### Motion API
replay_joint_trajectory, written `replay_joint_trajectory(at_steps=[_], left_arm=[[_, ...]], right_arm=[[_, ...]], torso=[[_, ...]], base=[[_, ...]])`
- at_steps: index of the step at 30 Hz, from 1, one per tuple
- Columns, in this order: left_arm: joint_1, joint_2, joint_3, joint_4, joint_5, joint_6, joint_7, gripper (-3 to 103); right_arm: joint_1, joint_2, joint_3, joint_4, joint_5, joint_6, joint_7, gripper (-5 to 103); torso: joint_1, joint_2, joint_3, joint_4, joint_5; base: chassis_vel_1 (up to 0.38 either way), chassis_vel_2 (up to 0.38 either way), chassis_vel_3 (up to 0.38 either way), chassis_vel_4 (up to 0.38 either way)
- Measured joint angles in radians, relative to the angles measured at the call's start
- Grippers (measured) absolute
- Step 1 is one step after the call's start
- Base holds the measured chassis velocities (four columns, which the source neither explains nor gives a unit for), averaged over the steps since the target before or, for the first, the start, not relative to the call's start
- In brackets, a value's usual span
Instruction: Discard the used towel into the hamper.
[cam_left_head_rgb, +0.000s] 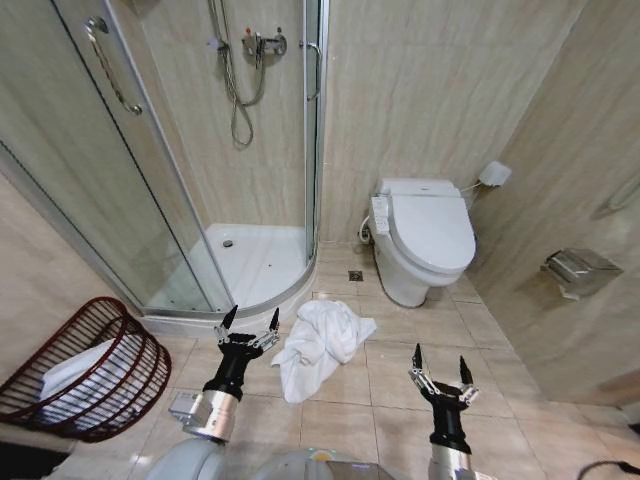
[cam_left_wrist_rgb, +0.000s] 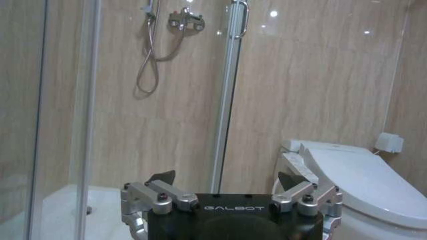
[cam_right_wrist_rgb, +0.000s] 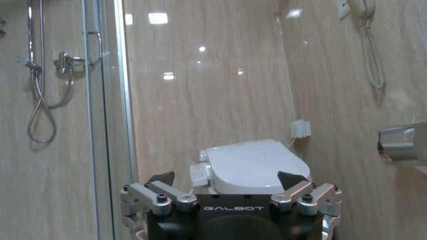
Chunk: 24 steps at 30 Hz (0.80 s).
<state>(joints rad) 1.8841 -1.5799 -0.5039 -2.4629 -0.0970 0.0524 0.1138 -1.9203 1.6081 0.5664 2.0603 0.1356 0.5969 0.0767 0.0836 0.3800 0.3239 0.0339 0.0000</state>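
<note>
A crumpled white towel (cam_left_head_rgb: 318, 345) lies on the beige floor tiles (cam_left_head_rgb: 400, 390), its long axis running from the near left toward the far right, pointing at the white toilet (cam_left_head_rgb: 425, 240). The head view shows it; both wrist views look above it at the toilet and the glass shower enclosure (cam_left_head_rgb: 200, 180). The round dark red-brown wire-mesh hamper (cam_left_head_rgb: 95, 370) sits at the left, standing upright — white cloth already inside. The left gripper (cam_left_head_rgb: 250, 326) hangs just beside the towel's left edge, fingers spread and empty. The right gripper (cam_left_head_rgb: 441, 367) hovers to the towel's right, likewise spread — nothing held.
</note>
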Motion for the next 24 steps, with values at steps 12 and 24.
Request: replay_joint_trajectory(at_steps=[12,24], left_arm=[[0.0,0.0,0.0,0.0,0.0,0.0,0.0,100],[0.0,0.0,0.0,0.0,0.0,0.0,0.0,100]], right_arm=[[0.004,0.0,0.004,-0.007,0.0,-0.004,-0.004,100],[0.003,0.0,0.004,-0.011,0.002,-0.001,-0.004,100]], torso=[[-0.017,-0.048,-0.031,0.0,0.0],[-0.032,-0.093,-0.061,0.0,0.0]], base=[[0.0,0.0,0.0,0.0],[0.0,0.0,0.0,0.0]])
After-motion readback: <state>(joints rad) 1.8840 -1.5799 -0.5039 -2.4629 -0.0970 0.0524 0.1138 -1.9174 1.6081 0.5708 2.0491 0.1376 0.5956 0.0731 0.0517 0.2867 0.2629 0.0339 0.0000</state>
